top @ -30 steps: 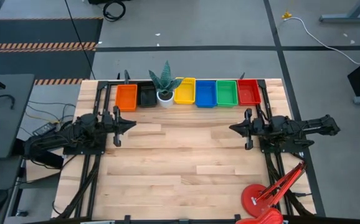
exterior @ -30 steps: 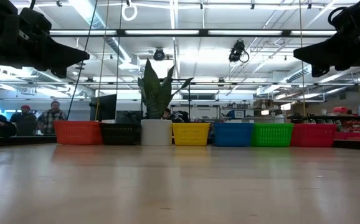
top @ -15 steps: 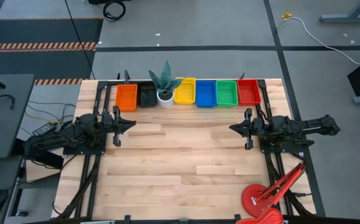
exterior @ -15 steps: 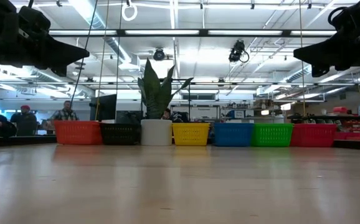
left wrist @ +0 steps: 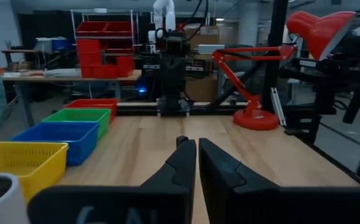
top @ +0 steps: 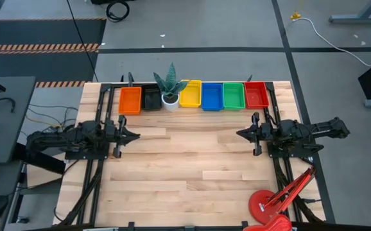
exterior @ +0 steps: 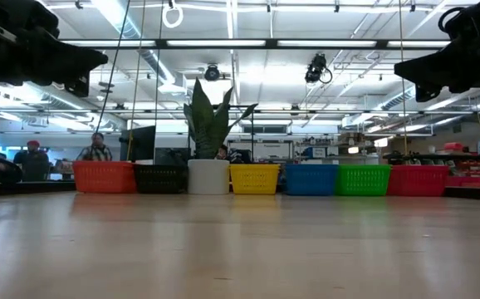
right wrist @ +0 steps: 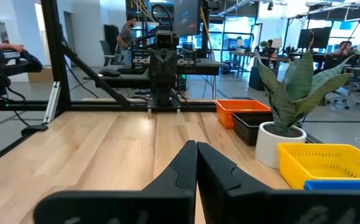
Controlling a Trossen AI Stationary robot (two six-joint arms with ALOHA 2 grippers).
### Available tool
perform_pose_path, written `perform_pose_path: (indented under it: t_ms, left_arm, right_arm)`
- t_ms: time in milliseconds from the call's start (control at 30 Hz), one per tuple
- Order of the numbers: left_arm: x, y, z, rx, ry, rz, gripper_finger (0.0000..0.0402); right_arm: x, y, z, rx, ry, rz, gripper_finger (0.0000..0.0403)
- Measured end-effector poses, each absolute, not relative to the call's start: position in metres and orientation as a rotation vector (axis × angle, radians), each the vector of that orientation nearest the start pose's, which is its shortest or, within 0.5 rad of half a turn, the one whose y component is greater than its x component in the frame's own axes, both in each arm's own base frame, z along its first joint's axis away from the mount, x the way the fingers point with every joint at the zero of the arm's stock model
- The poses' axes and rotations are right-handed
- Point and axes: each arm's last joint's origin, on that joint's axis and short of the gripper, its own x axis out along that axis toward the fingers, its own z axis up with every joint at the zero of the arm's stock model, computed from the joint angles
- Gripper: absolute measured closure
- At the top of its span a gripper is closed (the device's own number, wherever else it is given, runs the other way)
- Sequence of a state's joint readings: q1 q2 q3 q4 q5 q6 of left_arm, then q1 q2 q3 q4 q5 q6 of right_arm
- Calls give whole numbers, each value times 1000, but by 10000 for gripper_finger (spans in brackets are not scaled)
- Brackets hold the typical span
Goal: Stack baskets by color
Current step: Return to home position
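On the left side of the table (top: 185, 168), the left gripper (top: 131, 135) hangs above the wood with its fingers (left wrist: 183, 163) pressed together on nothing, pointing rightward across the table. The baskets lie off to its far side, not ahead of it. They form one row along the far edge, and each has its long axis running near to far.

From the left the row reads orange basket (top: 130, 101), black basket (top: 151, 98), a white plant pot (top: 170, 99), then yellow basket (top: 190, 94), blue basket (top: 212, 96), green basket (top: 233, 95) and red basket (top: 257, 94), with neighbours touching or just beside each other. Each colour shows only once, which suits nested pairs, though the separate layers cannot be made out.

The left gripper is nearer the orange and black end, and the right gripper (top: 240, 133) is nearer the green and red end. It is also closed and empty, pointing leftward, so the two grippers face each other well apart across bare wood. A red lamp (top: 272, 204) sits at the near right corner, clear of both.

Stacking looks finished. Any coming move seems to be a retreat away from the row, with no reach toward it.
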State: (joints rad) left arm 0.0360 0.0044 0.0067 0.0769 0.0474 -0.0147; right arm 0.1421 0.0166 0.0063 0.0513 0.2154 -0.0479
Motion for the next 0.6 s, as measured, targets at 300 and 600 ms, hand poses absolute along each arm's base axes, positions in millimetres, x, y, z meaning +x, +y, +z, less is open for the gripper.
perform_pose_path:
  t_ms: [300,600]
  left_arm:
    - [97,2,173,-12,-79,-14,369]
    - [97,2,173,-12,-78,-14,373]
  right_arm:
    - [97,8,169,-41,-38,-73,389]
    - [97,8,169,-47,-38,-74,389]
